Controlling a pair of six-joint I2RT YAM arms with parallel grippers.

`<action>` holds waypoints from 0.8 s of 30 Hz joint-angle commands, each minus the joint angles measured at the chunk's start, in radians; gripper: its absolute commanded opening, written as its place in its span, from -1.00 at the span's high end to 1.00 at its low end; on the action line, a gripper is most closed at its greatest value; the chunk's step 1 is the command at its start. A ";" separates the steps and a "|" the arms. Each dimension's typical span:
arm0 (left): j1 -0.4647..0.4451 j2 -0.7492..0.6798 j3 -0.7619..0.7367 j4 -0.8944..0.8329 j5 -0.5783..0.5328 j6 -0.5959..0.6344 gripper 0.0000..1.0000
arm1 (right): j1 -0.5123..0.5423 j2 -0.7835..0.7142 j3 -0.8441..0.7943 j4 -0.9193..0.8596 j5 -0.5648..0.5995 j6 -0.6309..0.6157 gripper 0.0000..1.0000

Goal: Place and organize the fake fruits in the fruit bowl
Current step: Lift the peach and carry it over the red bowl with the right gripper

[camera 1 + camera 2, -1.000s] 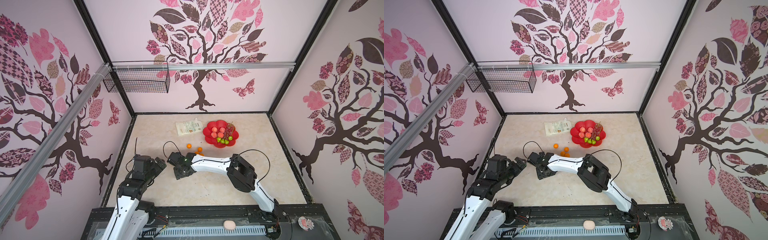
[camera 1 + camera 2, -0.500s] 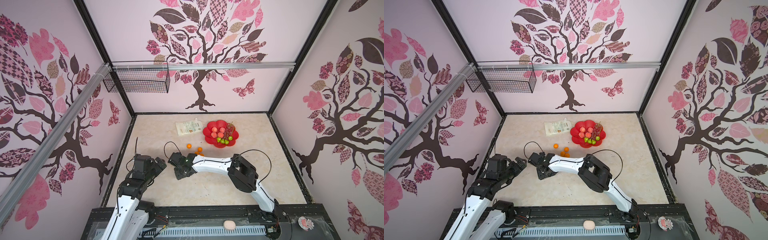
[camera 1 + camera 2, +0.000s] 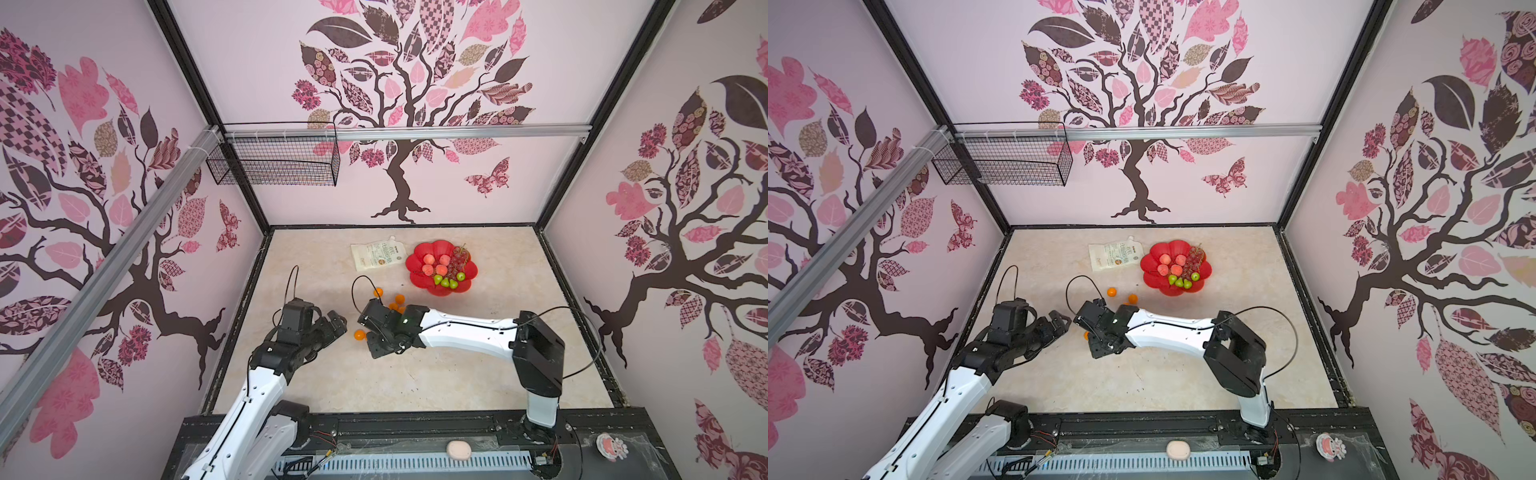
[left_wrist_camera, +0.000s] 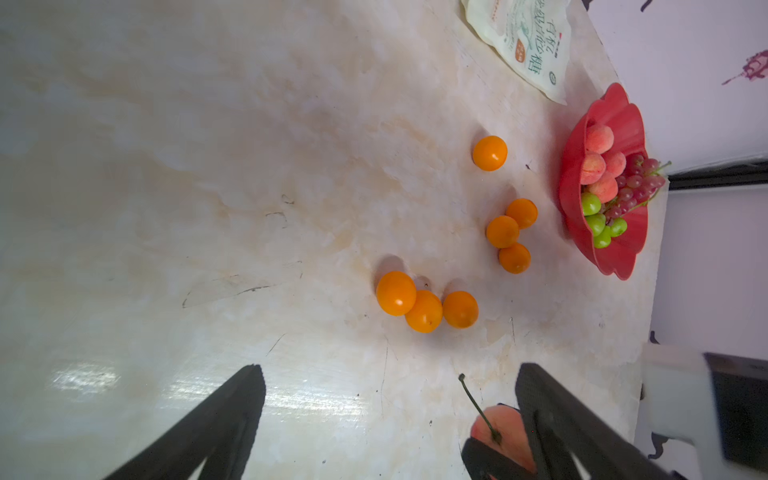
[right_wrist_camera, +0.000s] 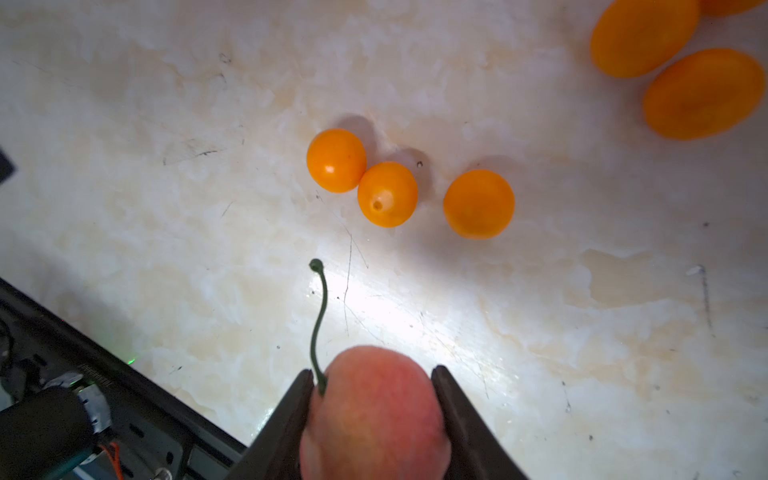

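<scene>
My right gripper (image 5: pixel 372 372) is shut on a pink-red fruit (image 5: pixel 374 415) with a thin green stem. From above it sits left of centre (image 3: pixel 374 347), and the held fruit (image 4: pixel 500 428) also shows in the left wrist view. Close to its left, my left gripper (image 3: pixel 337 322) (image 4: pixel 390 372) hangs open and empty. Several orange tangerines (image 4: pixel 424 311) (image 5: pixel 387 194) lie loose on the table ahead of both grippers, one (image 3: pixel 359 333) between them. At the back the red fruit bowl (image 3: pixel 424 282) (image 3: pixel 1154 282) (image 4: pixel 623 257) holds peaches (image 3: pixel 436 264), a grape bunch (image 3: pixel 457 257) and green fruits (image 3: pixel 446 282).
A white printed pouch (image 3: pixel 377 255) lies just left of the bowl. A black wire basket (image 3: pixel 274 162) hangs on the back wall's rail. A pale pink oval lump (image 3: pixel 458 450) rests on the front frame. Walls close the table on three sides.
My right gripper has shifted slightly to the right, uncovering a tangerine on its left side. The left arm has also shifted slightly to the right.
</scene>
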 commanded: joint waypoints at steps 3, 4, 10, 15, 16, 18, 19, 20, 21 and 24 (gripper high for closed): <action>-0.081 0.068 0.051 0.171 0.017 0.009 -0.96 | -0.062 -0.141 -0.092 -0.027 0.035 0.015 0.08; -0.093 0.090 0.056 0.195 0.016 0.009 -0.97 | -0.083 -0.162 -0.113 -0.025 0.034 0.015 0.08; -0.153 0.260 0.126 0.325 0.013 0.012 -0.97 | -0.225 -0.267 -0.180 -0.040 0.064 -0.033 0.08; -0.237 0.419 0.257 0.368 -0.029 0.032 -0.97 | -0.373 -0.314 -0.194 -0.034 0.051 -0.090 0.08; -0.251 0.453 0.284 0.384 -0.028 0.030 -0.97 | -0.406 -0.318 -0.193 -0.033 0.042 -0.102 0.08; -0.275 0.515 0.334 0.398 -0.028 0.032 -0.97 | -0.459 -0.318 -0.185 -0.025 0.031 -0.124 0.08; -0.285 0.543 0.362 0.400 -0.027 0.034 -0.97 | -0.487 -0.315 -0.180 -0.017 0.028 -0.137 0.08; -0.292 0.570 0.385 0.405 -0.027 0.038 -0.97 | -0.507 -0.309 -0.173 -0.011 0.025 -0.147 0.08; -0.300 0.596 0.405 0.414 -0.026 0.039 -0.97 | -0.529 -0.296 -0.162 -0.008 0.020 -0.158 0.08; -0.304 0.665 0.452 0.442 -0.014 0.042 -0.97 | -0.579 -0.240 -0.106 0.004 0.010 -0.190 0.08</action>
